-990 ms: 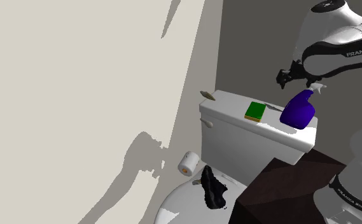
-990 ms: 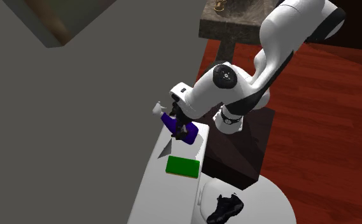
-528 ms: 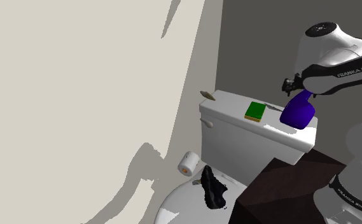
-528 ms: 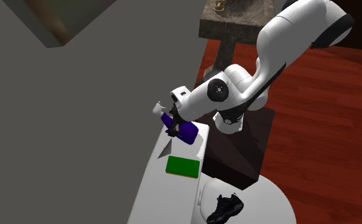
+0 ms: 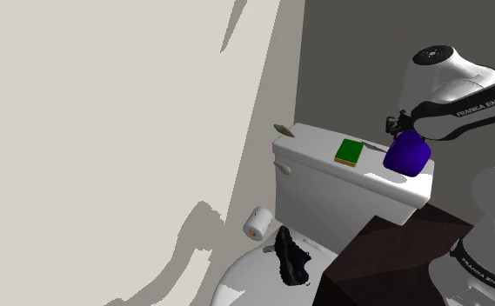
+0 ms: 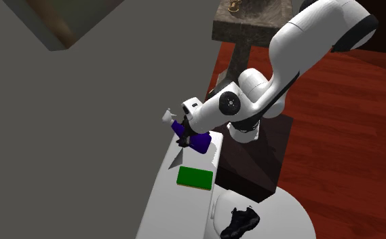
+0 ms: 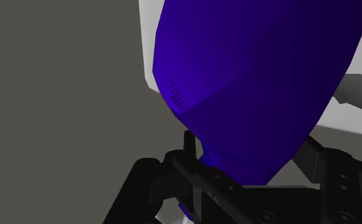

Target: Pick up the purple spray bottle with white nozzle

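The purple spray bottle [image 5: 408, 156] is seen resting on the white toilet tank [image 5: 324, 178], at the lid's end nearest the arm. The gripper [image 5: 398, 128] is set at its neck; whether it is clenched cannot be told. In the shoulder view a green sponge [image 5: 349, 152] lies at the bottle's nine o'clock.

The purple spray bottle [image 7: 256, 70] looms just ahead of the black fingers [image 7: 149, 188], and its narrow neck drops between them. The fingers stand apart on either side of it. Beyond are a white surface [image 7: 149, 44] and a grey wall [image 7: 58, 95].
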Robot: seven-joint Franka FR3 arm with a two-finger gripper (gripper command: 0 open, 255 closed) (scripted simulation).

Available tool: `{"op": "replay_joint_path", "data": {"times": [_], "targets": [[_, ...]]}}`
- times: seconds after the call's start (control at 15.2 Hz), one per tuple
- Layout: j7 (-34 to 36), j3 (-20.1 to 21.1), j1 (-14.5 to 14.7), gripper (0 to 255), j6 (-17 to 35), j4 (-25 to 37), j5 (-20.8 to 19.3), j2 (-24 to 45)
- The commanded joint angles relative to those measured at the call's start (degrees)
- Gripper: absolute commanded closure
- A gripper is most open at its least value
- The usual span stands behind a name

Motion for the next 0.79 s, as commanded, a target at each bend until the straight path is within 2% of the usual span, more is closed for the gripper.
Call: {"op": "replay_joint_path", "data": {"times": [0.0, 0.46, 0.73], "targets": [[0.1, 0.0, 0.0, 255, 0.1, 0.0, 0.0, 0.1], [0.1, 0.1, 0.1, 255, 0.1, -0.2, 0.0, 0.0], [-2.3, -1.3, 1.7, 255, -3.8, 1.4, 1.7, -2.4]]}}
